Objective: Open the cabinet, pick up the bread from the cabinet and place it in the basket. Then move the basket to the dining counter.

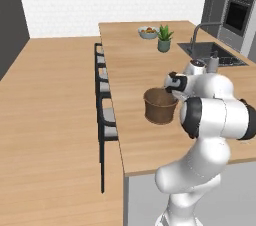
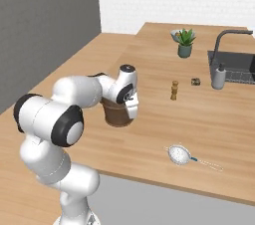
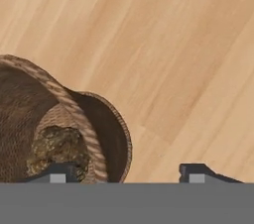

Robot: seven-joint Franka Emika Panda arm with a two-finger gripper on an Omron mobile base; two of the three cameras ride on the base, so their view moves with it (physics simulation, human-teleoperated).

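The round dark woven basket [image 1: 159, 107] [image 2: 115, 115] stands upright on the light wood dining counter [image 1: 131, 65] [image 2: 164, 124], near its stool side. In the hand view the lumpy brown bread [image 3: 57, 143] lies at the bottom of the basket [image 3: 20, 119]. My gripper [image 1: 172, 95] [image 2: 133, 109] [image 3: 127, 172] is at the basket's rim and open. One fingertip is over the inside and the other is outside the wall, with the rim between them. The cabinet is out of view.
A row of dark stools [image 1: 102, 87] lines the counter's left edge. Farther along stand a fruit bowl [image 1: 148, 31], a potted plant [image 1: 164, 38] and a sink with a tap [image 1: 212, 52]. A pepper mill [image 2: 174, 90], a soap bottle [image 2: 218, 76] and a strainer [image 2: 180, 155] lie to the right.
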